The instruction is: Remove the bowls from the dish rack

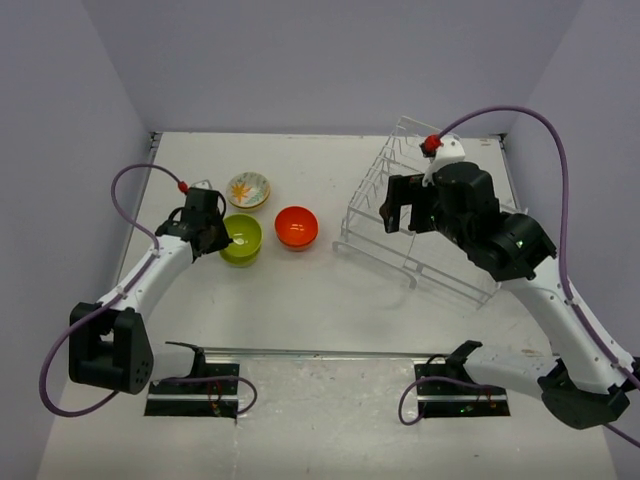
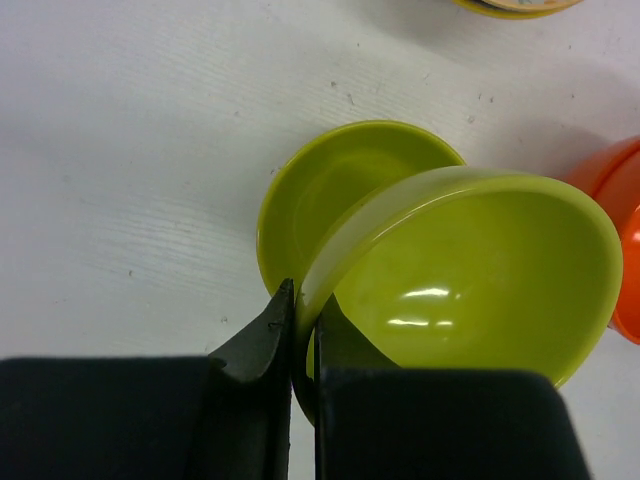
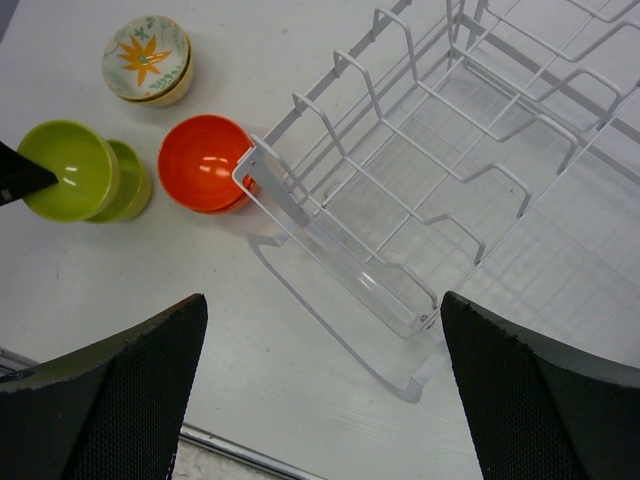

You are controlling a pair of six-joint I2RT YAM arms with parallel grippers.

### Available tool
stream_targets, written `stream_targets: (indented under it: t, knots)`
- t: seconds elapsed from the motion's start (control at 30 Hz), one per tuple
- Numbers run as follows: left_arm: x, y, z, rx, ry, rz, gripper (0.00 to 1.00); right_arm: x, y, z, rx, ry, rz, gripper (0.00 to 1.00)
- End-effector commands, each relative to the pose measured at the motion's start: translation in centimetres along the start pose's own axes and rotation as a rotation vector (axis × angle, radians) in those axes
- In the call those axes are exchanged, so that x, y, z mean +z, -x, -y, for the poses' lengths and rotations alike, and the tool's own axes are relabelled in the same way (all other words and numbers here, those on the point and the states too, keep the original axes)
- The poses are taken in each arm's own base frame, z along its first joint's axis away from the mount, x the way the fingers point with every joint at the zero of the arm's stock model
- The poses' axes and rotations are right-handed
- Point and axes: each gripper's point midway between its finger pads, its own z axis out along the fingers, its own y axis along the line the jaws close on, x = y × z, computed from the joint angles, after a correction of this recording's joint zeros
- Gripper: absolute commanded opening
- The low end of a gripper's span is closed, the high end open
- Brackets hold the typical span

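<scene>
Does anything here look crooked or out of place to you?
Only one thing: a lime-green bowl, pinched by its rim in the left gripper, sits off-centre over a second green bowl rather than nested squarely. Nothing looks spilled or broken.

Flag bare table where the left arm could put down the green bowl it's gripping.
Widest bare table: from the orange bowl forward to the metal rail. Also the far strip behind the patterned bowl. Crowded: the left gripper holds the green bowl partly over a second green bowl, orange bowl alongside; the gap from there to the rack is narrow.
</scene>
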Motion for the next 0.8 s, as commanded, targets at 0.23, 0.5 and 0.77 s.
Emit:
stream_targets:
  t: [0.23,0.5,0.77]
  knots:
    - [1.3,2.5,1.5,-0.044,-0.076,0.041,0.09,-2.0,0.7,0.3,0.003,0.038,0.082,0.99]
    - [0.8,2.3,0.7,-0.055,-0.059,0.047,0.36,-1.7,0.4,0.2,-0.014,0.041,0.066,0.99]
    - [-5.8,5.1,1.3,-0.060,-0.139,0.160,0.76,-2.6,0.8,0.9,-0.005,0.021,0.097,0.99]
